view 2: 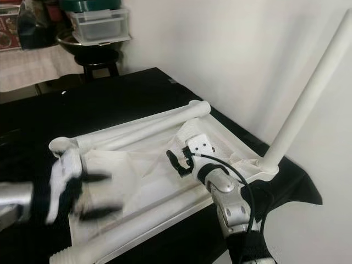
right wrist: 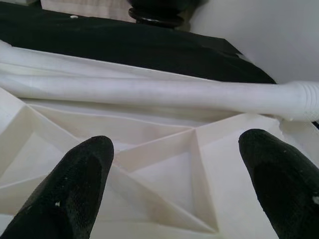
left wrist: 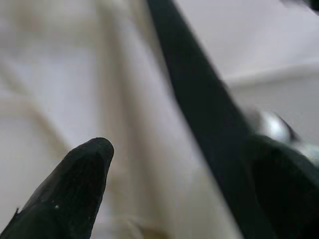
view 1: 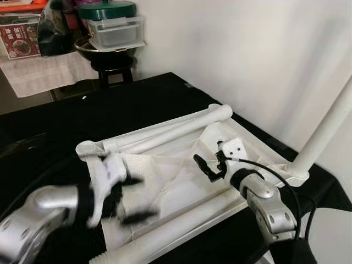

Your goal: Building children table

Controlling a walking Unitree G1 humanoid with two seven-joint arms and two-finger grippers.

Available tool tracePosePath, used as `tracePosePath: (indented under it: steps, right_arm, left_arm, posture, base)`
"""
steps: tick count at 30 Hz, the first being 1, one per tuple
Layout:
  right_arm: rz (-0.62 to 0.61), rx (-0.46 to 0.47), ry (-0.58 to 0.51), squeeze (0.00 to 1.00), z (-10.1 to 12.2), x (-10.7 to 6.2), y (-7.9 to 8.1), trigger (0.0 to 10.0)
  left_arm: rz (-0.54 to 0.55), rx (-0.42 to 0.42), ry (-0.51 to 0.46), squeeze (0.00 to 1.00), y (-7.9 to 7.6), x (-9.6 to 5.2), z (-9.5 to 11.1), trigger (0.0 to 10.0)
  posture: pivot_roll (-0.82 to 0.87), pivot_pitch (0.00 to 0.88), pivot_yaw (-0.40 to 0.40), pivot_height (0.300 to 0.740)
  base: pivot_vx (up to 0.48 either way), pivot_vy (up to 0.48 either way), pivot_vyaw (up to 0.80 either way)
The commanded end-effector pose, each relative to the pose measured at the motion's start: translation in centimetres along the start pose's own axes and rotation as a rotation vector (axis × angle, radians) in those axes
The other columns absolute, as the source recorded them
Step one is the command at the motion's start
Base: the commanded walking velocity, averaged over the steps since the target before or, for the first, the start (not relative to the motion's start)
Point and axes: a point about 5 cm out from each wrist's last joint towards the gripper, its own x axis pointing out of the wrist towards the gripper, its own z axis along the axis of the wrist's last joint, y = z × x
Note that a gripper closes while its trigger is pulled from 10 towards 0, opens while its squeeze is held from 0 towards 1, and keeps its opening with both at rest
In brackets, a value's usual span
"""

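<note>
Black cloth [view 1: 137, 104] covers the work surface across most of the frame, white wall [view 1: 247, 55] behind at upper right. On it, centre frame, lies the white tabletop [view 1: 181, 181] upside down, ribbed underside up w/ diagonal ribs. One white leg [view 1: 324, 129] stands screwed upright in its corner socket at right edge of frame. A 2nd leg [view 1: 176, 129] lies loose along the panel's far edge, upper centre; a 3rd leg [view 1: 170, 231] lies along the near edge, lower centre, threaded end toward bottom left.

Left gripper [view 1: 129, 198], lower left of frame, hovers over the panel's left part, motion-blurred; fingers look spread apart, nothing btwn them. In the left wrist view one fingertip [left wrist: 84, 174] is over blurred white plastic.

Right gripper [view 1: 209, 165], centre right, sits over the panel near the upright leg's corner, black cable looping off the wrist. Right wrist view: both fingertips [right wrist: 79, 174] wide apart, holding nothing, pointing at the ribbed underside w/ the loose far leg lying across beyond.

Upper left of frame: black stool [view 1: 113, 66] carrying a dark bowl [view 1: 88, 49], clear plastic container [view 1: 115, 33] and green lid [view 1: 107, 10] stacked on it. Further left, a red box [view 1: 19, 38] w/ printed label, text too small to read, on a pale cloth [view 1: 44, 74].
</note>
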Motion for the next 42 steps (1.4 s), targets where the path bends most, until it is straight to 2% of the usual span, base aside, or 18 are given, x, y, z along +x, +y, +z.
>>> tracePosePath:
  steps: [1, 2, 3, 4, 9, 12, 14, 16, 17, 18, 20, 21, 24, 34, 42]
  right_arm:
    - [0.005, 0.000, 0.005, 0.00, 0.0, 0.2, -0.2, 10.0]
    - [0.006, -0.007, 0.007, 0.00, 0.1, 0.3, -0.3, 10.0]
    - [0.006, -0.007, 0.007, 0.00, 0.1, 0.3, -0.3, 10.0]
    - [0.009, -0.023, 0.016, 0.00, 0.2, 0.5, -0.4, 10.0]
    - [0.010, -0.042, 0.033, 0.00, 0.2, 0.7, -0.4, 10.0]
    - [0.022, -0.038, 0.039, 0.00, 0.2, 0.7, -0.1, 10.0]
    - [0.022, -0.038, 0.039, 0.00, 0.2, 0.7, -0.1, 10.0]
    - [0.026, -0.038, 0.042, 0.00, 0.1, 0.7, 0.1, 10.0]
    - [0.026, -0.038, 0.042, 0.00, 0.1, 0.7, 0.1, 10.0]
    - [0.026, -0.037, 0.043, 0.00, 0.1, 0.7, 0.2, 10.0]
    - [0.026, -0.037, 0.043, 0.00, 0.1, 0.7, 0.2, 10.0]
    - [0.029, -0.037, 0.045, 0.00, 0.0, 0.8, 0.2, 10.0]
    - [0.033, -0.040, 0.047, 0.00, 0.0, 0.9, 0.3, 10.0]
    - [0.042, -0.037, 0.046, 0.00, 0.1, 1.0, 0.6, 10.0]
    - [0.037, -0.039, 0.052, 0.00, 0.1, 0.9, 0.6, 10.0]
  left_arm:
    - [-0.093, 0.008, 0.040, 0.00, -0.8, 0.0, 0.0, 10.0]
    - [-0.111, 0.015, 0.083, 0.00, -0.6, -0.4, 0.1, 10.0]
    - [-0.111, 0.015, 0.083, 0.00, -0.6, -0.4, 0.1, 10.0]
    - [-0.131, 0.032, 0.167, 0.00, 0.1, -1.3, 0.6, 10.0]
    - [-0.138, 0.034, 0.211, 0.00, 1.2, -1.5, 2.0, 10.0]
    - [-0.179, 0.094, 0.304, 0.00, 1.1, -0.4, 3.1, 10.0]
    - [-0.179, 0.094, 0.304, 0.00, 1.1, -0.4, 3.1, 10.0]
    - [-0.195, 0.111, 0.322, 0.00, 0.7, 1.2, 3.1, 10.0]
    - [-0.195, 0.111, 0.322, 0.00, 0.7, 1.2, 3.1, 10.0]
    - [-0.188, 0.121, 0.333, 0.00, 0.6, 1.9, 3.1, 10.0]
    - [-0.188, 0.121, 0.333, 0.00, 0.6, 1.9, 3.1, 10.0]
    - [-0.181, 0.122, 0.353, 0.00, 0.8, 2.7, 3.0, 10.0]
    - [-0.152, 0.110, 0.393, 0.00, 1.5, 3.6, 3.0, 10.0]
    - [-0.124, 0.098, 0.481, 0.00, 2.7, 4.4, 2.9, 10.0]
    - [-0.133, 0.082, 0.529, 0.00, 3.1, 5.8, 3.0, 10.0]
  posture:
    - [-0.22, 0.014, -0.024, 0.740]
    - [-0.21, 0.009, -0.024, 0.740]
    - [-0.21, 0.009, -0.024, 0.740]
    - [-0.21, 0.010, -0.024, 0.740]
    - [-0.21, 0.010, -0.022, 0.740]
    - [-0.21, 0.018, -0.018, 0.740]
    - [-0.21, 0.018, -0.018, 0.740]
    - [-0.21, 0.019, -0.014, 0.740]
    - [-0.21, 0.019, -0.014, 0.740]
    - [-0.22, 0.017, -0.012, 0.740]
    - [-0.22, 0.017, -0.012, 0.740]
    - [-0.21, 0.021, -0.014, 0.740]
    - [-0.21, 0.021, -0.009, 0.740]
    - [-0.21, 0.027, -0.005, 0.740]
    - [-0.22, 0.035, -0.002, 0.740]
  base:
    - [0.000, 0.000, 0.00]
    - [0.000, 0.000, 0.00]
    - [0.000, 0.000, 0.00]
    - [0.000, 0.000, 0.00]
    - [0.000, 0.000, 0.00]
    - [0.000, 0.000, 0.00]
    - [0.000, 0.000, 0.00]
    - [0.000, 0.000, 0.00]
    - [0.000, 0.000, 0.00]
    - [0.000, 0.000, 0.00]
    - [0.000, 0.000, 0.00]
    - [0.000, 0.000, 0.00]
    - [0.000, 0.000, 0.00]
    - [0.000, 0.000, 0.00]
    - [0.000, 0.000, 0.00]
